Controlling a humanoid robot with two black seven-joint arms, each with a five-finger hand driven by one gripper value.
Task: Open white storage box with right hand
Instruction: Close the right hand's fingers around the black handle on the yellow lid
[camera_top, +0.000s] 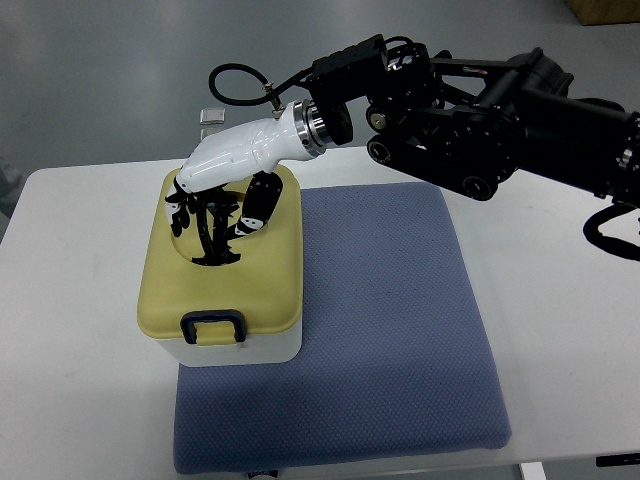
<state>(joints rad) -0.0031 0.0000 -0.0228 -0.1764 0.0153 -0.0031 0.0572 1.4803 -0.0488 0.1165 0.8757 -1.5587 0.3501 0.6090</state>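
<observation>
A white storage box (240, 345) with rounded corners sits on the left part of a blue, finely textured mat (390, 330), which lies on a white table (80, 330). Its smooth pale yellow lid (225, 285) is shut, so nothing inside shows; a dark latch (212, 326) sits at the front edge. The right hand (215, 205), white-shelled with black fingers (205, 235), reaches into the lid's recessed grip, its fingers partly closed.

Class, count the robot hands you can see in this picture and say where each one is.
1. The right hand hangs over the far part of the storage box lid, its arm coming in from the right edge. No left hand is in view.
</observation>
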